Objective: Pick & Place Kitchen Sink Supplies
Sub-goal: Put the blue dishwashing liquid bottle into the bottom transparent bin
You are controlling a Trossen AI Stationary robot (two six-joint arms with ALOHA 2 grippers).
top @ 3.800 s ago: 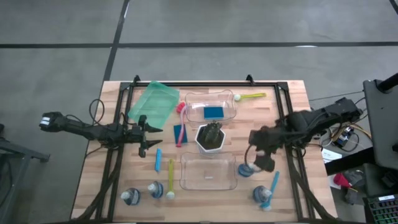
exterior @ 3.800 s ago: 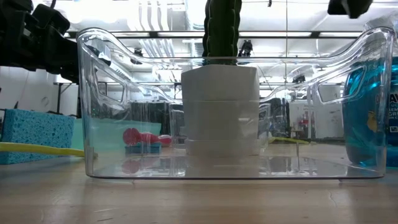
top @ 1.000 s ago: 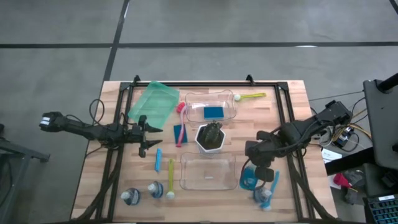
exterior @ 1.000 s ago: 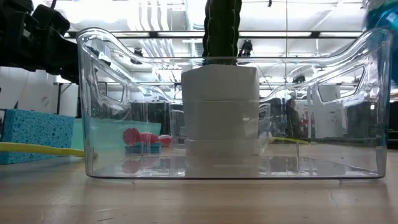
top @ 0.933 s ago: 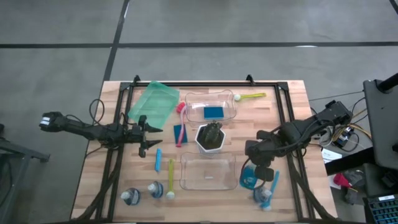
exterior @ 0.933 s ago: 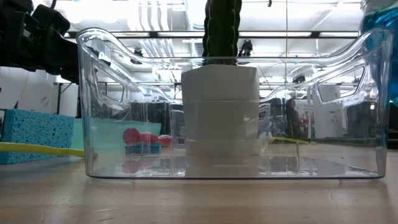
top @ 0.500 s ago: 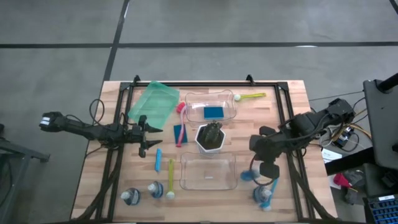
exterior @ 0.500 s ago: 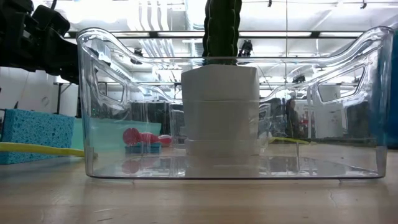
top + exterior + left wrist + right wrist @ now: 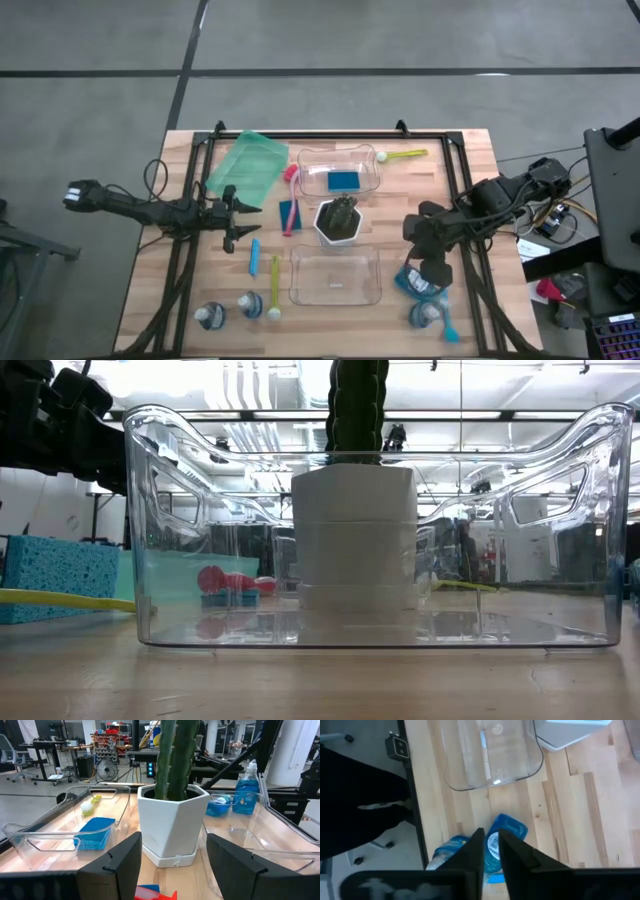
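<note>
Right gripper [image 9: 430,270] is hovering over a fallen bottle [image 9: 502,842] beside the empty bin [image 9: 336,276], fingers nearly together, gripping nothing. You're needing a re-grasp, then binning.

A flat blue rectangular sponge [image 9: 343,181] lies inside the clear bin at the table's far side, and a second blue sponge [image 9: 286,213] lies flat on the wood just left of the white pot, with a pink brush [image 9: 292,196] beside it. A green brush [image 9: 402,155] lies along the far edge. A blue sponge on its edge and a yellow brush [image 9: 275,287] lie left of the near bin. Two small bottles [image 9: 209,317] [image 9: 250,305] stand near the front left. At front right, one bottle of blue liquid [image 9: 417,283] lies tipped on its side beside another bottle [image 9: 424,316], which stands by a blue brush [image 9: 449,326].
</note>
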